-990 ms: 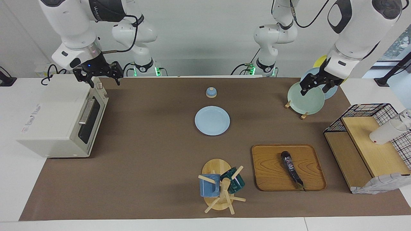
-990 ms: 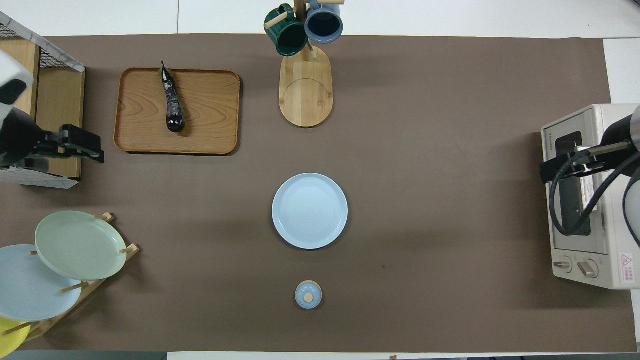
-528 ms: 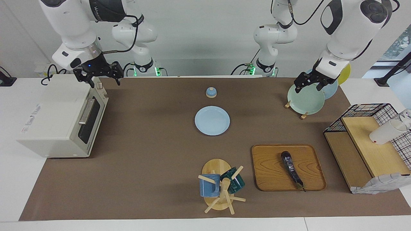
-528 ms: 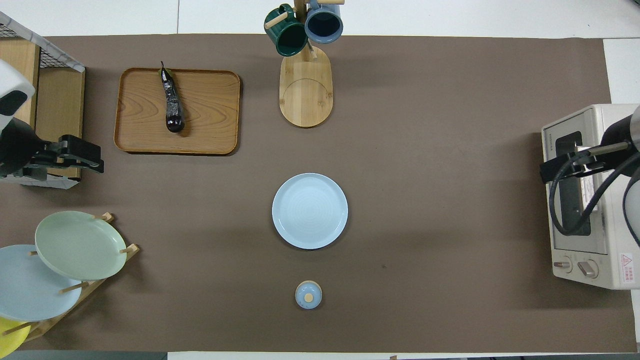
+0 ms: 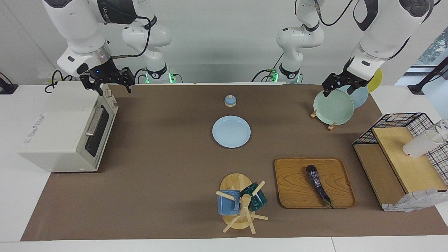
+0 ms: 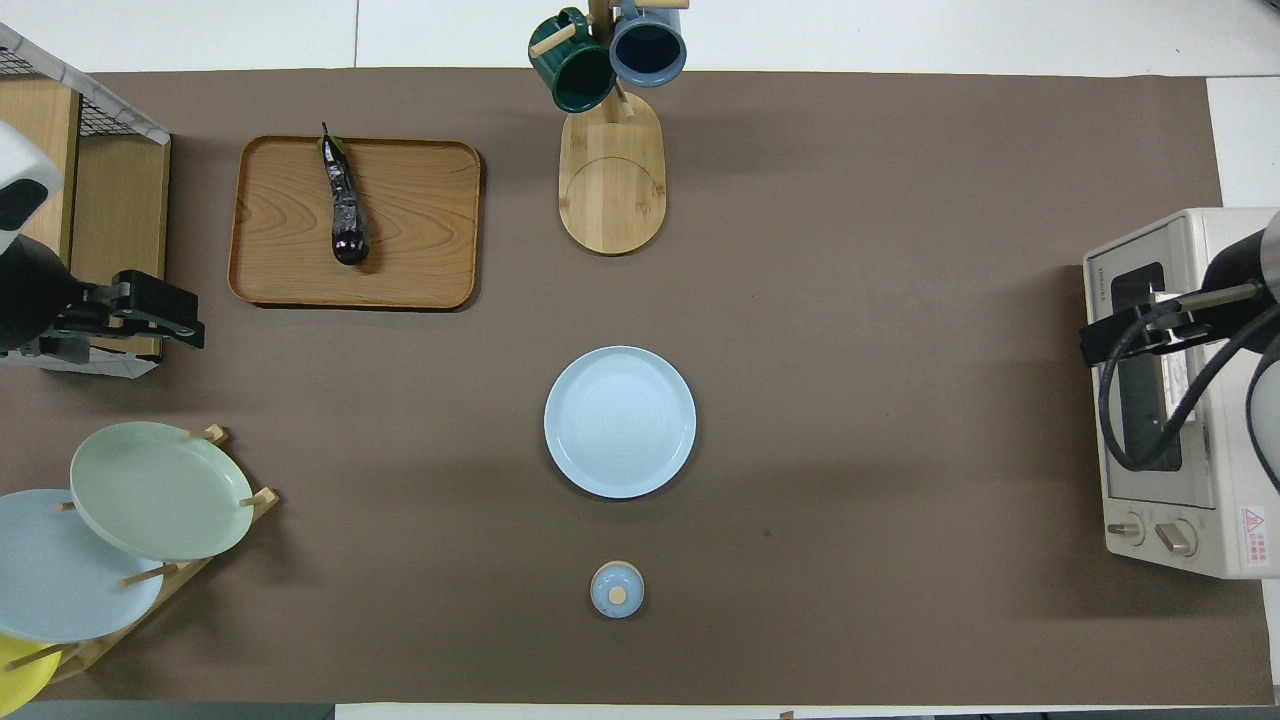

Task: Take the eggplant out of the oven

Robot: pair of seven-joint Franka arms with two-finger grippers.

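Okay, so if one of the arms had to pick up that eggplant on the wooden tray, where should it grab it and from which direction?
Probably at mid-body, from straight above. The eggplant lies flat and alone on the wooden tray, so nothing blocks a top-down approach. It is slim and long, so closing the fingers across its width near the middle should balance it; the thin stem end, pointing away from the robots, would likely slip.

Oven (image 6: 1190, 400) cut by overhead frame edge, its interior unseen, yellow plate (image 6: 20, 675) cropped

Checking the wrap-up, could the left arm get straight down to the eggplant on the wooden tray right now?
Probably yes. The eggplant lies bare on the wooden tray, nothing over it; the left gripper hangs near the plate rack, empty.
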